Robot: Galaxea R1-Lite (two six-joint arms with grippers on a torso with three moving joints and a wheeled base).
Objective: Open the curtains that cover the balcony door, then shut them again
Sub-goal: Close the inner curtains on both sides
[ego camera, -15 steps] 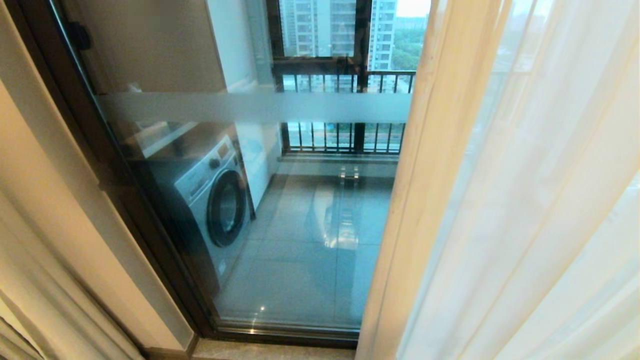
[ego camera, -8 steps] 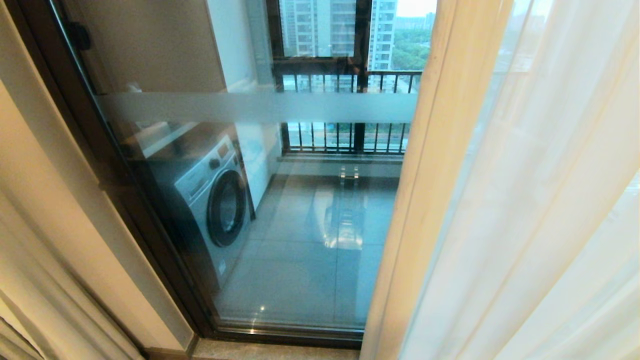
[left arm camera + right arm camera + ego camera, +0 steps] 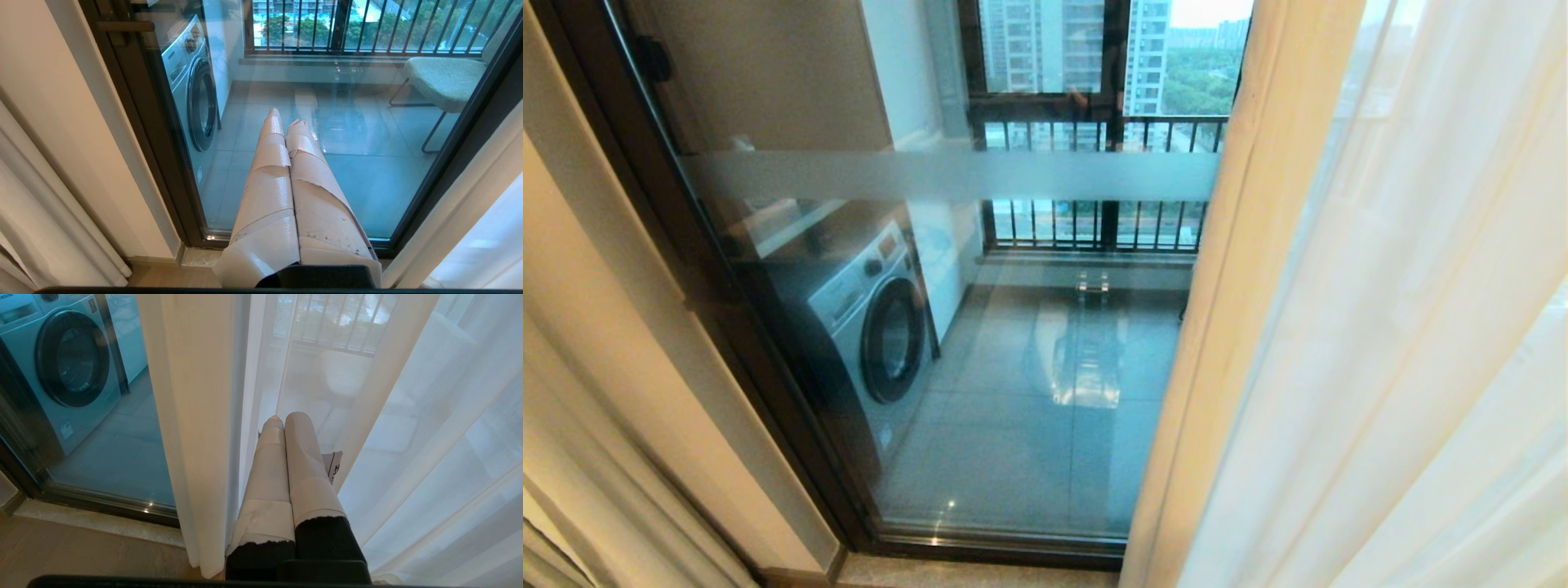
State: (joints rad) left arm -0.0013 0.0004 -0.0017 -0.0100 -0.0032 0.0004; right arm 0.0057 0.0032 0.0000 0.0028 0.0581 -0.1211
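Fingers of my right gripper (image 3: 284,416) are pressed together and hold nothing; they poke in behind the curtain (image 3: 192,416) edge, with thin sheer (image 3: 429,437) around them. My left gripper (image 3: 286,118) is closed and empty too, facing the door (image 3: 980,327). The curtain looks soft, light and floppy. I think I should take its thick edge. Farther off, glass shows.

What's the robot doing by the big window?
It is working on the curtains at the balcony door. Much of the glass is uncovered, so you can see a washing machine outside. The right hand is shut and pushed in among the cream curtain and the thin white sheer fabric. The left hand is shut too, pointing at the glass and holding nothing.
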